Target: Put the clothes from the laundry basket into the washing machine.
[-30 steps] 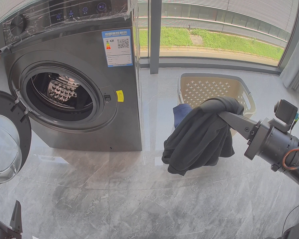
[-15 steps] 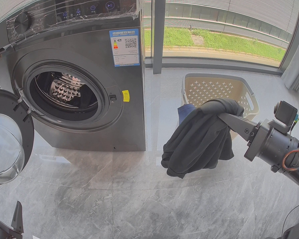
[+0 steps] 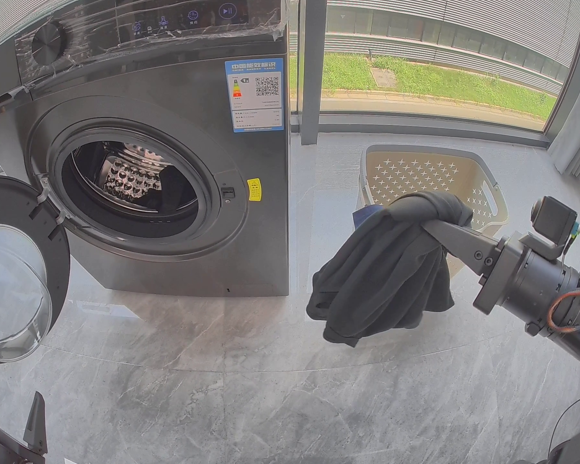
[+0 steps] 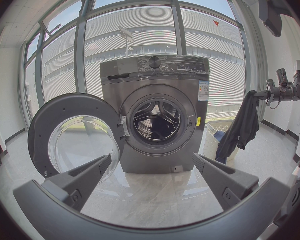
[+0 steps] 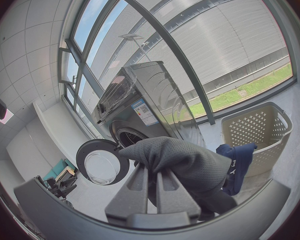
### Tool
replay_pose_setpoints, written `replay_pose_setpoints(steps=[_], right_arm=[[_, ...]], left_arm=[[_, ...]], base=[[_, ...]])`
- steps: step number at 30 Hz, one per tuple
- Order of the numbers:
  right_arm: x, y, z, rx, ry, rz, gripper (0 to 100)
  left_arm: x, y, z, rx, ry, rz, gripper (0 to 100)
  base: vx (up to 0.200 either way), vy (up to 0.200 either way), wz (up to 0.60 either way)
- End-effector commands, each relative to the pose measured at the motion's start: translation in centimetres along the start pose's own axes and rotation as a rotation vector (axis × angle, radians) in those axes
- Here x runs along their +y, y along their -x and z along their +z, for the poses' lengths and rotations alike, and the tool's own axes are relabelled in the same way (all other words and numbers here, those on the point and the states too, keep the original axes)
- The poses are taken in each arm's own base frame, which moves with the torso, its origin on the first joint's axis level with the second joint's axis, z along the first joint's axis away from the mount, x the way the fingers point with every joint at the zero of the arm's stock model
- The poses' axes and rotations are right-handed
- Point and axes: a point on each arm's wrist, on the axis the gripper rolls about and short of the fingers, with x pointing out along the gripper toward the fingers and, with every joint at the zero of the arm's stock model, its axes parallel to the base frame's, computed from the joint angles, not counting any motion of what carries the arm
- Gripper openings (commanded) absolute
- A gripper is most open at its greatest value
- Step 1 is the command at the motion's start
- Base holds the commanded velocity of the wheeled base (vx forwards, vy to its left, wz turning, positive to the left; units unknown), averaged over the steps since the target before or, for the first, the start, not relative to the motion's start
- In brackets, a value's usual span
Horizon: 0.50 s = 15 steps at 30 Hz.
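Note:
A dark grey garment [image 3: 383, 265] hangs in the air in front of the beige laundry basket [image 3: 490, 188], with my right gripper [image 3: 435, 225] shut on its top fold [image 5: 176, 157]. A navy blue garment [image 5: 238, 167] drapes over the basket's near rim [image 3: 366, 212]. The grey washing machine [image 3: 174, 162] stands to the left with its round door [image 3: 13, 272] swung open and the drum [image 3: 132, 178] exposed. My left gripper [image 4: 150, 165] stays up in the air, open and holding nothing, facing the machine [image 4: 156, 117].
Glossy grey marble floor [image 3: 270, 388] spreads between me and the machine. A tall window with a frame post [image 3: 312, 53] runs behind the basket, and a curtain [image 3: 577, 130] hangs at the far right.
The whole head view has shifted: machine and basket sit further right in the picture, so the camera moved. The right gripper has carried the dark garment along; its hem swings slightly left.

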Motion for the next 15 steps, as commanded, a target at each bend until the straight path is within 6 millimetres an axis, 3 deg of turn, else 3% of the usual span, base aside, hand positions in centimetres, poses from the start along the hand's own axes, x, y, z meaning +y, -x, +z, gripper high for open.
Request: replay_pose_setpoints(steps=[1,15], right_arm=[[-0.02,-0.09,-0.1,0.004,0.0,-0.001,0],[-0.01,-0.02,0.05,-0.002,0.002,0.0,0]], left_arm=[[-0.01,0.08,-0.53,0.0,0.001,0.001,100],[-0.01,0.08,-0.58,0.005,-0.001,0.003,100]], base=[[0.0,0.2,0.0],[0.0,0.2,0.0]])
